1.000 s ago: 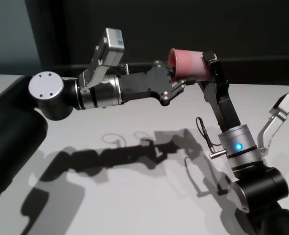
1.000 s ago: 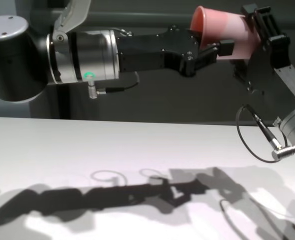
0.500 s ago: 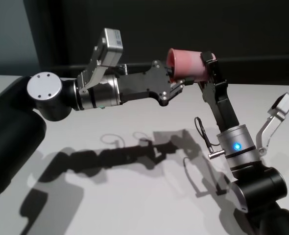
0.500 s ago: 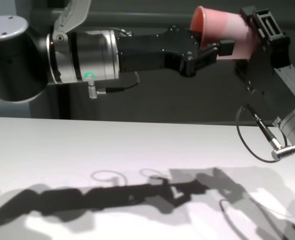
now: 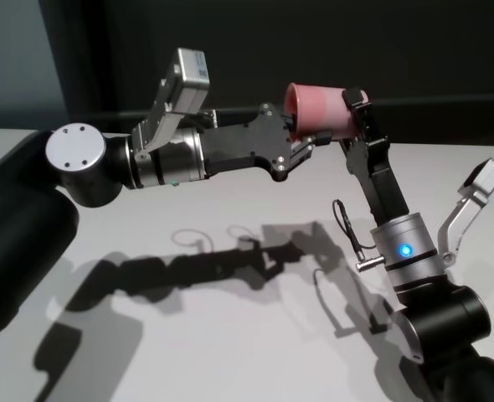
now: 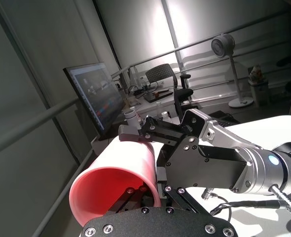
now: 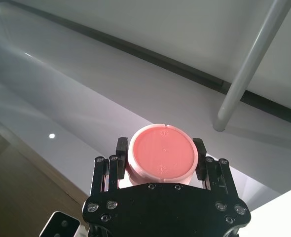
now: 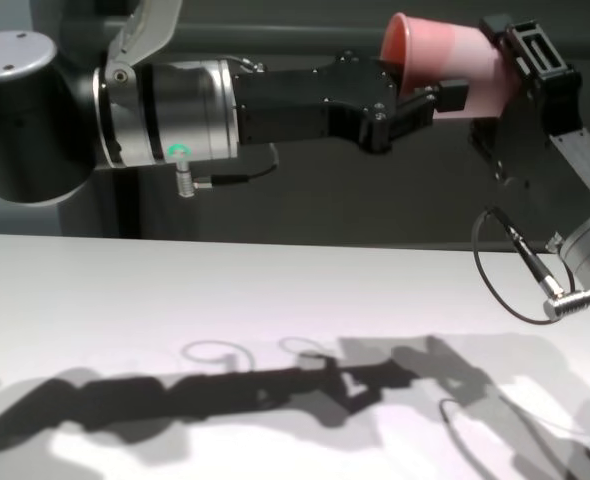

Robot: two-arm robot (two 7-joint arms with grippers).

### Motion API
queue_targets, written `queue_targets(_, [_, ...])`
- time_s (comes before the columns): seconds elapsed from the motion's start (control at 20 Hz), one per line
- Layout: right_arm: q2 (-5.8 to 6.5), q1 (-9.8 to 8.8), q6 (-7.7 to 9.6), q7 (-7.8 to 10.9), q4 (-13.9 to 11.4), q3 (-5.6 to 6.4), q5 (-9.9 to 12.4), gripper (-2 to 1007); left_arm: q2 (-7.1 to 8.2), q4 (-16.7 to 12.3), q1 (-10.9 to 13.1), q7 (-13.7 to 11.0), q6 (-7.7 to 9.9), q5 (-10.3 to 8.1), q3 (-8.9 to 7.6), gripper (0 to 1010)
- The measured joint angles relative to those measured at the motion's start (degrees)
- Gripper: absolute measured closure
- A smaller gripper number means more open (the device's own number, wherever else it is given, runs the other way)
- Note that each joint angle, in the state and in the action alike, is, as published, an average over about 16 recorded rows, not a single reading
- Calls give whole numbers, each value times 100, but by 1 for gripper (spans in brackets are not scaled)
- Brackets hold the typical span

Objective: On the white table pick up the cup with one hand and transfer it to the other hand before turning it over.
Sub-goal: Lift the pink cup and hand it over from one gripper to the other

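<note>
1. The pink cup [image 5: 321,112] is up in the air, lying on its side, high over the white bench [image 5: 230,335]
2. The left gripper [image 5: 301,149] has its jaws clamped on the cup at its open end
3. The right gripper [image 7: 160,160] has its jaws clamped on the cup too, one on each side near its flat bottom
</note>
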Motion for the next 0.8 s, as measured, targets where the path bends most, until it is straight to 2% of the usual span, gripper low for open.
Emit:
queue_targets(0.55, [-4,0,2,6,2,5,-6,244,0,0,0,0,0,0,0,965])
queue_targets(0.8, [-6,0,3,7,4,7,-9,244,0,-1,0,0,0,0,0,931])
